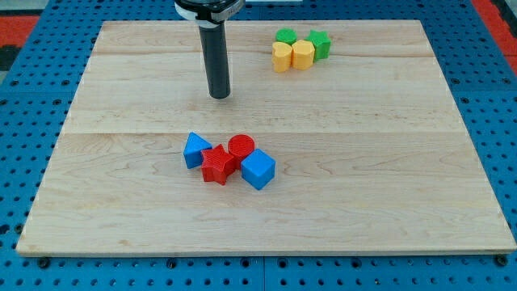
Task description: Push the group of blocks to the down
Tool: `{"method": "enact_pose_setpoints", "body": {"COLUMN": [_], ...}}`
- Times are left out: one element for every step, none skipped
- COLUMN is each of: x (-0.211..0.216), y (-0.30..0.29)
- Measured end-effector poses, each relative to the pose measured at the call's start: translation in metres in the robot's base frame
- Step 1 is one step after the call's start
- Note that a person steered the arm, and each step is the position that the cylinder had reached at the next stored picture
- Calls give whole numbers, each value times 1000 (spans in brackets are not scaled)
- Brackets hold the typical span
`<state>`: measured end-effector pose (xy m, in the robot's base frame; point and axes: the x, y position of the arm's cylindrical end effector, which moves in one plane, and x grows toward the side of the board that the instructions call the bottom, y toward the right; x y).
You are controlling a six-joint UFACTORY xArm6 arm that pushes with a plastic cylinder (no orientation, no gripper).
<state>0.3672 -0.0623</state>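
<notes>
A group of blocks lies a little below the board's middle: a blue triangular block (pixel 195 149), a red star block (pixel 216 165), a red cylinder (pixel 241 146) and a blue cube (pixel 258 170), all touching. My tip (pixel 220 95) stands on the board above this group, toward the view's top, well apart from it. A second group sits near the view's top right: a green block (pixel 286 35), a green block (pixel 320 44), a yellow block (pixel 281 56) and a yellow hexagonal block (pixel 302 54).
The wooden board (pixel 388 178) rests on a blue pegboard surface (pixel 24 97). The rod's mount (pixel 208 10) hangs at the view's top.
</notes>
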Motion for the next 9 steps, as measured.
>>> {"method": "enact_pose_setpoints", "body": {"x": [0,0,0,0,0,0,-44,-111,-123], "y": [0,7,14,29,63,176,254,244,199]}}
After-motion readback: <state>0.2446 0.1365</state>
